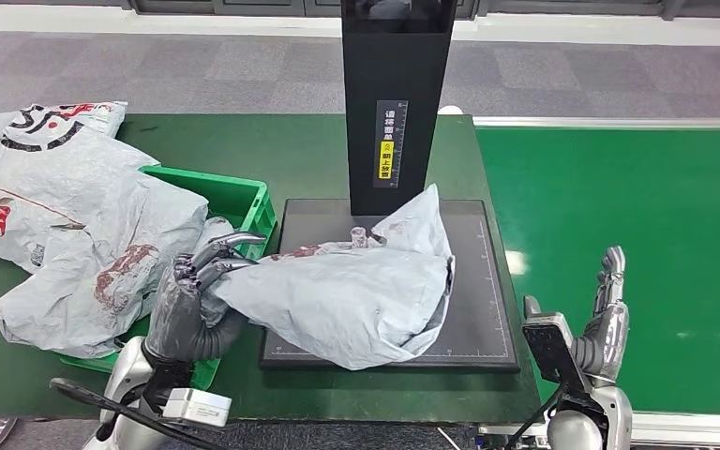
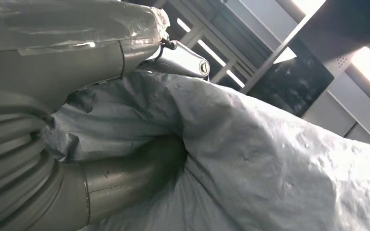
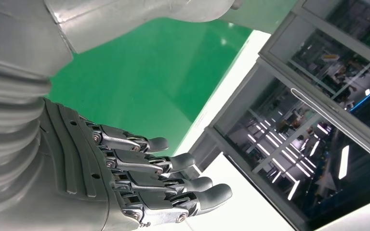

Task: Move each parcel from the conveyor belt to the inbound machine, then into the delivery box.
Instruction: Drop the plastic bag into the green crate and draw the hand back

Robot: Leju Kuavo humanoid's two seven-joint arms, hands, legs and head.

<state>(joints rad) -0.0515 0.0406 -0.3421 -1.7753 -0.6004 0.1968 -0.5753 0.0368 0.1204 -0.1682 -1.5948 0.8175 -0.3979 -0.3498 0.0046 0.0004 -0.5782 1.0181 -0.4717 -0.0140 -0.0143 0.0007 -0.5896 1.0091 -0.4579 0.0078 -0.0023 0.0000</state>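
A grey plastic parcel (image 1: pixel 356 291) lies on the black plate of the inbound machine (image 1: pixel 483 281), under its black column (image 1: pixel 396 103). My left hand (image 1: pixel 197 291) grips the parcel's left end, fingers over the top and thumb beneath; in the left wrist view the crumpled parcel (image 2: pixel 250 154) is pressed between thumb (image 2: pixel 125 183) and fingers (image 2: pixel 183 57). My right hand (image 1: pixel 605 319) hovers over the green conveyor belt (image 1: pixel 637 244), fingers straight and apart, holding nothing; the right wrist view shows this right hand (image 3: pixel 139 173) above the belt (image 3: pixel 144 82).
A green delivery box (image 1: pixel 234 202) stands left of the machine, piled with several grey parcels (image 1: pixel 66 225) that spill over its rim. The green table (image 1: pixel 272 150) runs behind and in front. Grey carpet lies beyond.
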